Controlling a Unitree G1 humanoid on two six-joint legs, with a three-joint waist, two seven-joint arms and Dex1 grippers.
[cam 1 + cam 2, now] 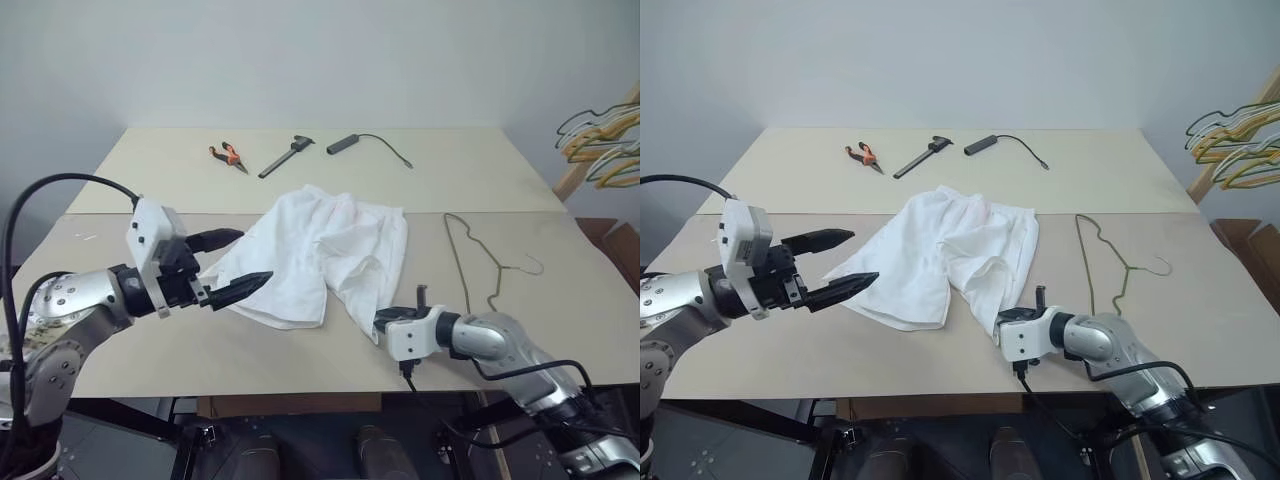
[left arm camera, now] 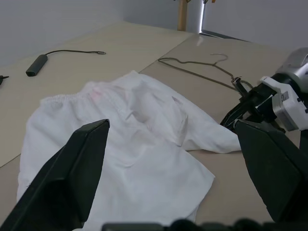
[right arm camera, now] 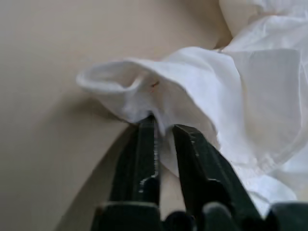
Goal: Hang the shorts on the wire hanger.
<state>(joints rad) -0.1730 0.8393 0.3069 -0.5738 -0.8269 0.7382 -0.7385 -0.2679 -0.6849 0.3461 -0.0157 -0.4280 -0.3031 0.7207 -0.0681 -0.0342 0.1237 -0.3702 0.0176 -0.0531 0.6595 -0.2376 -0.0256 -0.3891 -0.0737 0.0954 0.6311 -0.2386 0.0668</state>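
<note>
Right gripper [image 3: 163, 127] clamped on hem of shorts [image 1: 320, 250]; left gripper [image 1: 235, 262] spread wide, just beside them.

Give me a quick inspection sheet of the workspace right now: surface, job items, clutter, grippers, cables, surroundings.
Surface: beige table, seam line across the middle.
Job's things: shorts rumpled at centre; wire hanger flat on the table beside them, apart.
Clutter: orange-handled pliers, caliper along the far edge.
Grippers: left gripper open, above the shorts' edge, holding nothing; right gripper fingers pinched on a hem fold of the shorts.
Cables: black adapter with cord at the far edge; black cables on both arms.
Surroundings: plain wall; coloured hangers bunched on a wooden stand.
</note>
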